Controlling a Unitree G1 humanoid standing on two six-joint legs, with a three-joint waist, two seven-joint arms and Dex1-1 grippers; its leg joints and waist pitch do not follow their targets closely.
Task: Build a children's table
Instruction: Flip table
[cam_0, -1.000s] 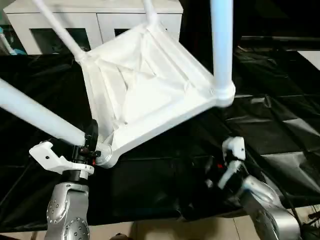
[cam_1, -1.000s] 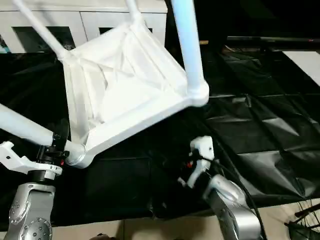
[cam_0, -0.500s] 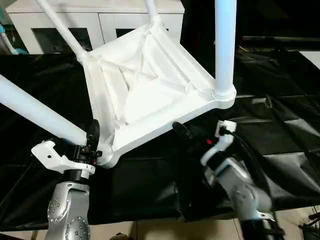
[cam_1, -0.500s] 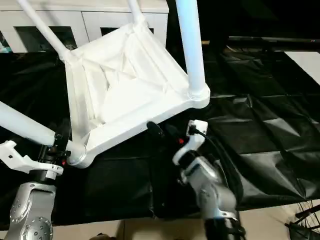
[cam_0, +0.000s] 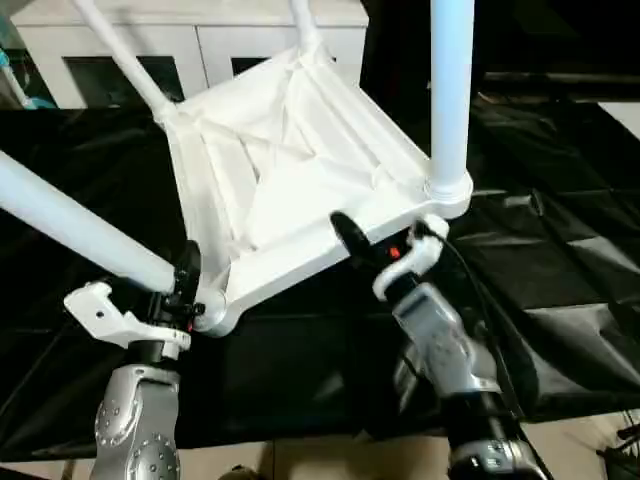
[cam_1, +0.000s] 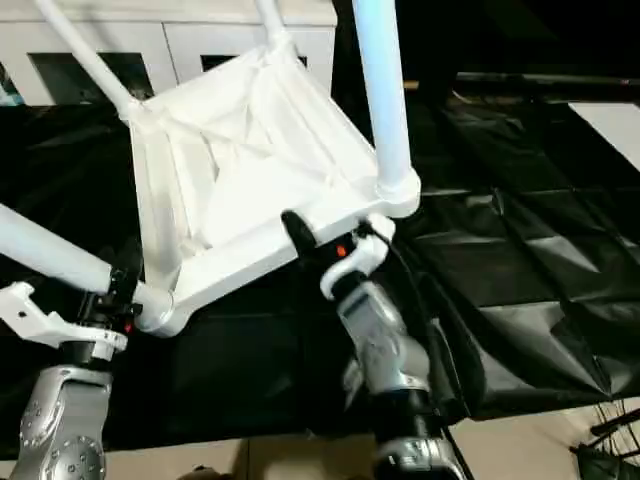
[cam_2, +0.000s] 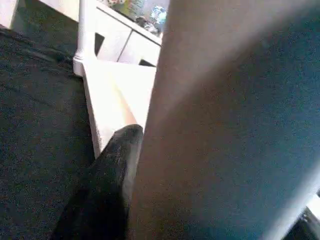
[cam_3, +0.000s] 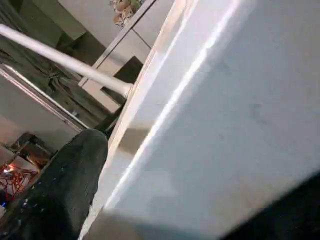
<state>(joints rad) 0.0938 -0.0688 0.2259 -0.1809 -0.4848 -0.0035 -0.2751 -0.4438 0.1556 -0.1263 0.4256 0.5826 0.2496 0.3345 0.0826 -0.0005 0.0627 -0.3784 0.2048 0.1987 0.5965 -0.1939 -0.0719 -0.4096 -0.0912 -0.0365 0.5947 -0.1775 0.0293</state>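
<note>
The left arm rises from about 7 o'clock in the head views, its silver forearm upright and topped by a white wrist bracket. The left hand (cam_0: 183, 290) sits above it, its black fingers (cam_2: 107, 185) closed round the near leg (cam_0: 80, 232) of the children's table (cam_0: 290, 170), close to the corner socket. The right arm comes up from about 5 o'clock, silver forearm slanting toward 11 o'clock. The right hand (cam_0: 385, 243) is spread wide at the table's near rim, one black finger (cam_0: 350, 238) lying against the rim and the white wrist bracket toward the corner at 1 o'clock.
</note>
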